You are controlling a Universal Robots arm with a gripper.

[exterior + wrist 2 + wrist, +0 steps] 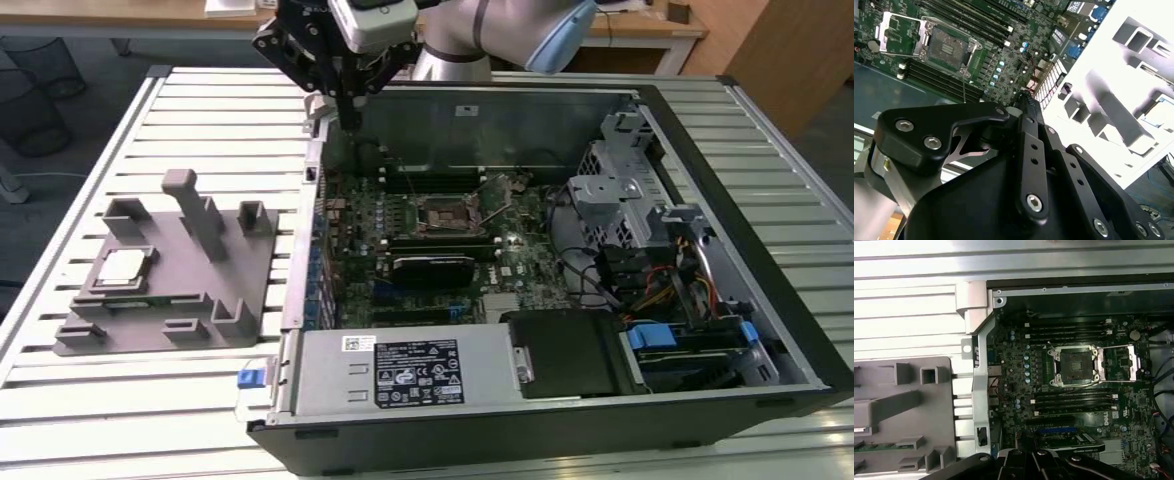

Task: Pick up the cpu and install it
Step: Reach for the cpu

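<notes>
The cpu (123, 268), a small flat square chip with a shiny silver top, is lying flat in a recess of the grey moulded plastic fixture (200, 305), towards the exterior view's left and well outside the computer. The black two-finger gripper (350, 118) is nowhere near it: it hangs over the far corner of the open black computer case (534, 435), just above the case wall, its fingers brought together and holding nothing. Between gripper and chip stand the fixture's tall grey posts (187, 205), sticking straight up. Inside the case, look at the square metal-framed socket (1074, 366) on the green motherboard (1019, 360): it lies open, with its silver retaining plate (1118, 362) folded back beside it. Long black memory slots (1069, 330) run along both sides of the socket, and a black rectangular block (434, 268) sits on its nearer side in the exterior view. Nearer the front there is a silver power supply box with a white label (400, 375), and on the exterior view's right a grey metal drive cage (614, 190) with a tangle of orange and yellow cables (654, 292) below it. Everything rests on a table of ribbed aluminium slats (134, 410). Behind it runs a pale wooden desk (647, 28), and a black wire wastebasket (30, 70) stands on the grey floor.
</notes>
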